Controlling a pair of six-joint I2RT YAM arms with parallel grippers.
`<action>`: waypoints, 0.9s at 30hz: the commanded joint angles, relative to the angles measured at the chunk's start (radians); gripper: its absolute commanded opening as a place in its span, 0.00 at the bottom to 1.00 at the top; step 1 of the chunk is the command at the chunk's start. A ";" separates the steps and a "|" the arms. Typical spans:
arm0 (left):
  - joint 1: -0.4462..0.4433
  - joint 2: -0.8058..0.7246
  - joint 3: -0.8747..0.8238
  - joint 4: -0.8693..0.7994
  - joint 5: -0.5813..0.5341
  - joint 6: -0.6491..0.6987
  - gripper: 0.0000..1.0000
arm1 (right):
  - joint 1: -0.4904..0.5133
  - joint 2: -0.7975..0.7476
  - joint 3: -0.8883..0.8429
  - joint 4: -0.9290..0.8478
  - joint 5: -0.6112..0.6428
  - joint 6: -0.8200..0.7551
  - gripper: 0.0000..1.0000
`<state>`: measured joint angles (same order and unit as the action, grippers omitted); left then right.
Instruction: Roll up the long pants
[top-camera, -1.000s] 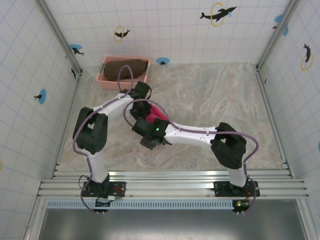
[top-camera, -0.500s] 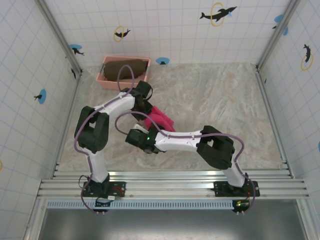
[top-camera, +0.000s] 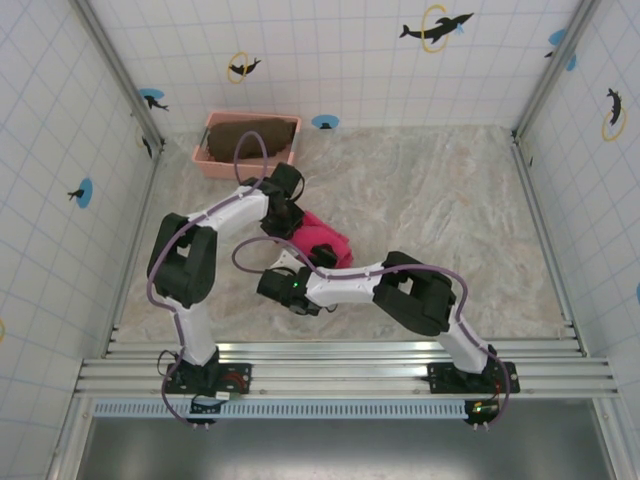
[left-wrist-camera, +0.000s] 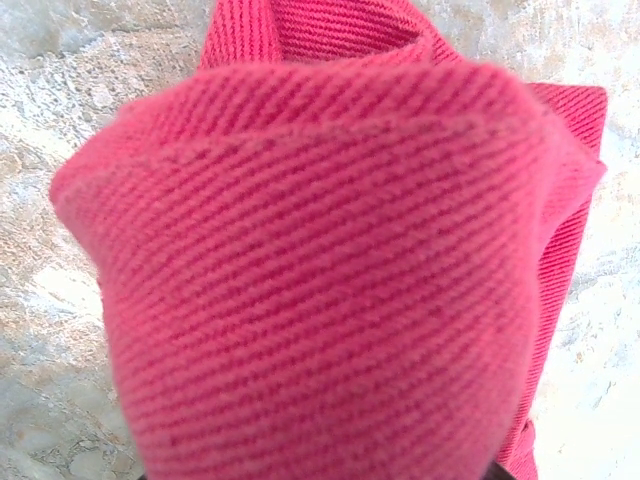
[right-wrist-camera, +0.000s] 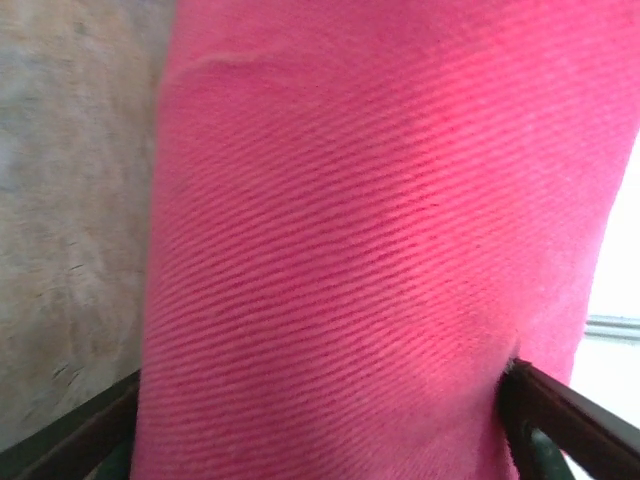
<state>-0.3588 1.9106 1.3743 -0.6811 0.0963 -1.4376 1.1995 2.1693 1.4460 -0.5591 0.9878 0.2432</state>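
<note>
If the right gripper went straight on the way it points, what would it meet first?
The long pants: the right gripper straddles their pink fabric, so it would probably press into them at once.

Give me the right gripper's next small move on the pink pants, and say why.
Probably close the right gripper on the long pants: its fingers flank the bunched roll, and a firm grip would likely keep it from unrolling.
</note>
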 joint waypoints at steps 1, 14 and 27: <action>0.031 0.004 -0.085 -0.240 -0.001 0.080 0.00 | -0.058 0.067 -0.019 -0.047 -0.001 0.021 0.78; 0.032 -0.053 -0.124 -0.255 -0.007 0.107 0.00 | -0.093 0.083 -0.016 -0.016 -0.018 0.002 0.00; 0.177 -0.149 -0.099 0.003 0.095 0.410 0.97 | -0.170 -0.150 -0.213 0.071 -0.506 -0.120 0.00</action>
<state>-0.2588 1.8206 1.2610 -0.6205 0.1669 -1.1938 1.0992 2.0327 1.3125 -0.3973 0.7422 0.1043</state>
